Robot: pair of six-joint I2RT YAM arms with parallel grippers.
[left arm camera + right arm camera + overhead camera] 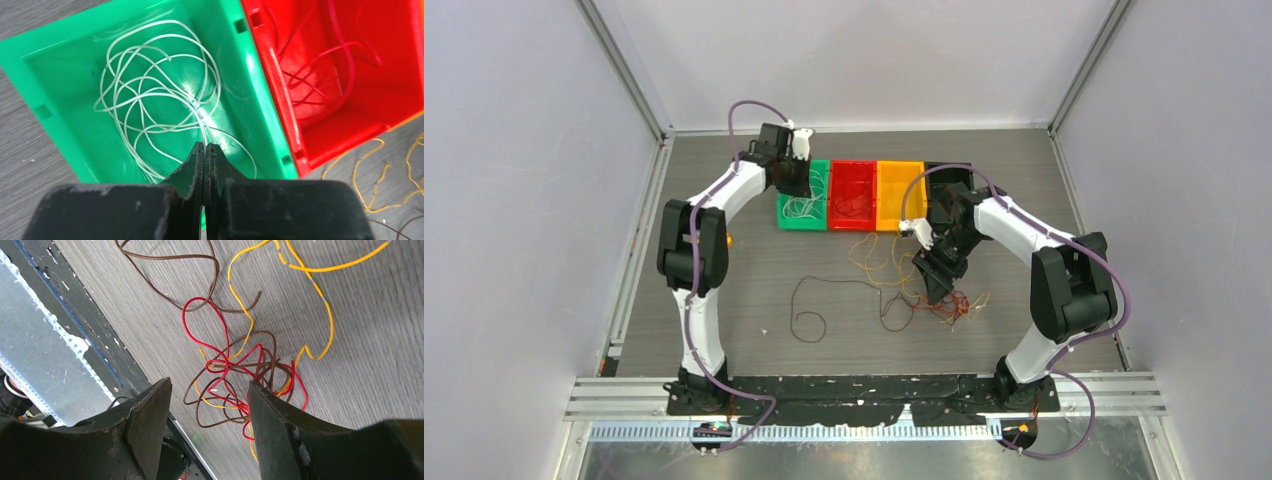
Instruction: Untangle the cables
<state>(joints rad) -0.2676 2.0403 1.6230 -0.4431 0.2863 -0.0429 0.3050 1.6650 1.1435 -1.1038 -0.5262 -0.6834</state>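
Grey counter [854, 350]: left pincer [205, 146] hovering closed over green bin [30, 55], right pincer [209, 385] hanging open over cables [954, 305] right of it.

text: none legible | labels: none | numbers: none | signs: none

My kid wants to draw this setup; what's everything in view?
green bin: one, green, far row's left end
red bin: one, red, beside it
orange bin: one, orange, right of the red
white wires: several loops, whitish, in green bin
red wires: few, red, in red bin
tangle: one, red, brown and yellow, on table under right hand
brown wire: one long strand, brown, table, left of tangle
yellow wires: several, yellow, table, between bins and tangle
left hand: one, black, shut, over green bin
right hand: one, black, open, above tangle
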